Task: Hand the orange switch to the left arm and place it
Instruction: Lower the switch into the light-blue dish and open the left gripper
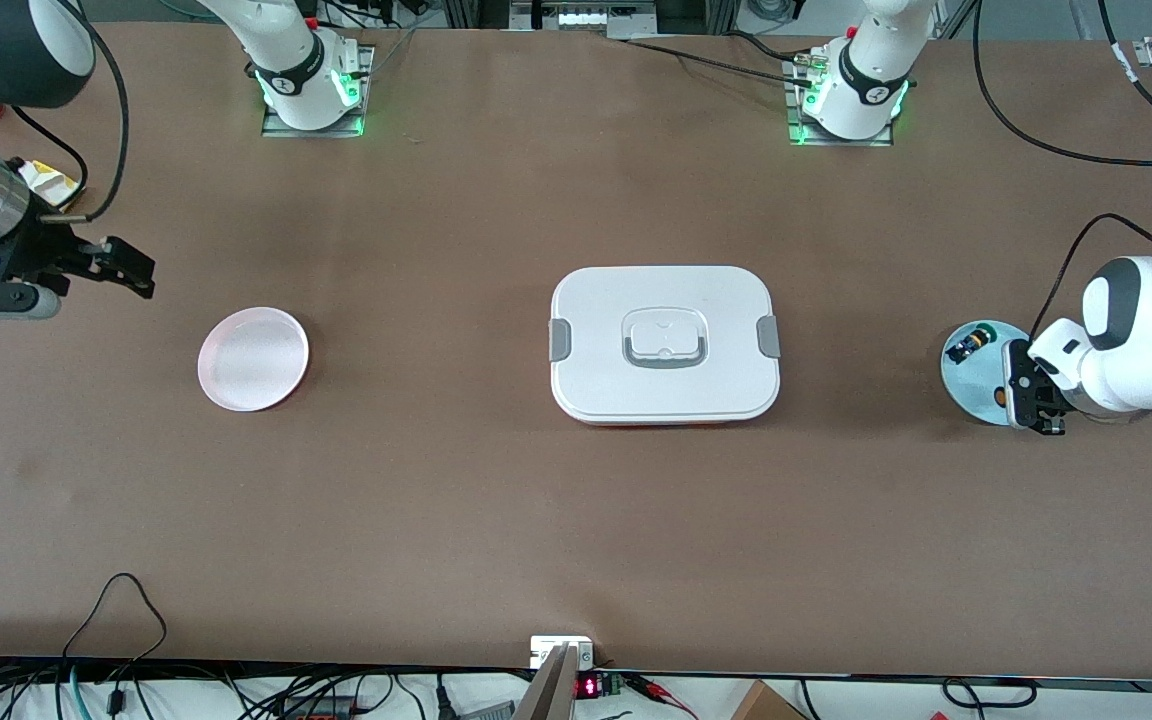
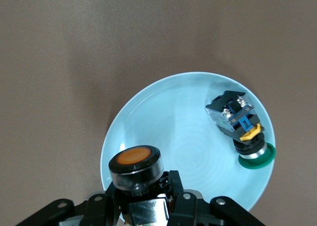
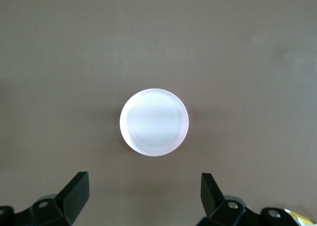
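Observation:
The orange switch, black with an orange cap, sits between the fingers of my left gripper, which is shut on it at the rim of a light blue plate. In the front view my left gripper is low over that plate at the left arm's end of the table. The white box lies shut at the table's middle. My right gripper is open and empty, up in the air at the right arm's end; in its wrist view it looks down on a pink plate.
A black switch with a green cap and blue part lies on its side on the blue plate. The pink plate is empty, toward the right arm's end. Cables run along the table's near edge.

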{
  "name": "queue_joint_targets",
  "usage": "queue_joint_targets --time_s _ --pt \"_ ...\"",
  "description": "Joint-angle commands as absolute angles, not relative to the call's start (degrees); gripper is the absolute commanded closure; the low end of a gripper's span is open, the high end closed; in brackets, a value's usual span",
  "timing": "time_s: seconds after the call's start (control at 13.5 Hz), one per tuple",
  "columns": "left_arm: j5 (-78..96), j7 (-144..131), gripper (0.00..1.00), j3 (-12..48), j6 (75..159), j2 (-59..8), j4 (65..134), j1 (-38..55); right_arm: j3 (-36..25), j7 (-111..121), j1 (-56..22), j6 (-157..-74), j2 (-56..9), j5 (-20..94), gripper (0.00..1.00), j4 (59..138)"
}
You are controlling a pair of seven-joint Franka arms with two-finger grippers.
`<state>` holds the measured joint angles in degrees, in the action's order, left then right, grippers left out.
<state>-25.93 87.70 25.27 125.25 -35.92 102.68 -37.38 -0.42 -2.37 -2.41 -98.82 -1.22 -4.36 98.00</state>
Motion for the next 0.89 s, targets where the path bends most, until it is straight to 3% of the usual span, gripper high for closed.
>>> queue_joint_targets --time_s 0.0,0.15,0.22,0.3,0.37,0.82 --pt "-28.99 88.86 0.68 25.84 127.53 -37.35 103.62 -38.76 -0.62 -0.62 -1.93 -94.84 -0.70 -3.16 0.00 94.40" --pt "-29.35 88.86 0.64 25.84 127.53 -37.35 103.71 -38.76 -0.62 -0.70 -1.85 -94.75 -1.14 -3.16 0.00 94.48" --pt "-29.36 88.86 0.56 25.84 127.62 -37.44 103.97 -38.76 -0.70 -0.62 -1.85 -95.18 -1.14 -3.25 0.00 94.48" --pt "-29.36 89.21 0.08 25.84 127.44 -38.40 103.97 -39.19 -0.70 -0.62 -1.85 -95.53 -1.23 -3.34 0.00 94.40" --pt "-29.36 92.25 0.00 26.45 127.44 -39.28 103.97 -41.29 -0.70 -0.96 -1.85 -95.54 -1.40 -3.25 0.00 94.39" --pt "-28.22 98.00 0.00 30.31 122.99 -37.01 100.74 -41.92 -0.70 -0.35 -1.76 -94.83 -2.11 -3.34 0.00 92.81"
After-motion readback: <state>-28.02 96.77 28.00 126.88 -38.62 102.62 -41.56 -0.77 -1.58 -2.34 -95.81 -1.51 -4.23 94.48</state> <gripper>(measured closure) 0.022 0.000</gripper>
